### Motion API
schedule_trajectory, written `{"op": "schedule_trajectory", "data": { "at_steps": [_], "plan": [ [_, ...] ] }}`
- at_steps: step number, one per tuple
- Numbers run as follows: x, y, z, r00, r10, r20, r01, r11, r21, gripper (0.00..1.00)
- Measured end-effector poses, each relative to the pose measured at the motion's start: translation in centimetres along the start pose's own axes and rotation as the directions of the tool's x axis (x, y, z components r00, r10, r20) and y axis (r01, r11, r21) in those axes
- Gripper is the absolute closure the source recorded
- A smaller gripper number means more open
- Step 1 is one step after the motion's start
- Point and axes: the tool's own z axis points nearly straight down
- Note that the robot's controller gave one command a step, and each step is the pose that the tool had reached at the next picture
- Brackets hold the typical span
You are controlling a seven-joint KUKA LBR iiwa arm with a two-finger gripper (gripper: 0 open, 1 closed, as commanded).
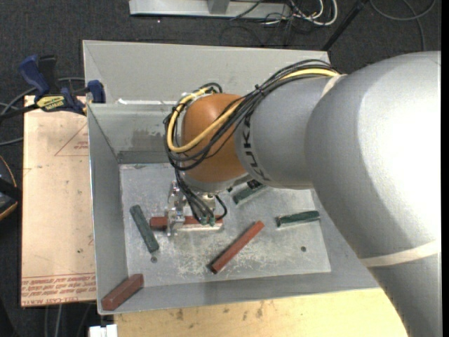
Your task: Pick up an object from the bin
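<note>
KUKA lettering (250, 144) runs down the grey arm (351, 132) just behind the orange wrist cover (210, 142), only partly readable, and there's no other legible writing. Yellow and black cables (177, 128) loop over the cover. Gripper (181, 220) is low over the bin (105, 188) floor, left of centre. Can't tell how wide it's set, too cluttered by the wrist hardware. Directly under it is a short red-brown piece (160, 222) lying flat, poking out on the left side, with a paler flat strip (207, 225) extending right from the same spot; can't tell if that's one thing or two, or whether it's gripped. Count of bars on the floor: three red-brown, three green. Red-brown: the one at the gripper, a long diagonal bar (236, 246) just right of and nearer than it, and a short block (123, 291) at the near-left corner, well apart. Green: a dark bar (144, 228) just left of the gripper, angled; a short bar (297, 218) right of centre; and a third (245, 192) partly hidden under the wrist. Pale grit is scattered over the floor (280, 258).
</note>
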Motion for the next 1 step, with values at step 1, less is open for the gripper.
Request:
{"op": "schedule_trajectory", "data": {
  "at_steps": [1],
  "plan": [
    [-1.08, 1.43, -14.76, 0.999, -0.041, -0.005, 0.041, 0.999, 0.005, 1.0]
  ]
}}
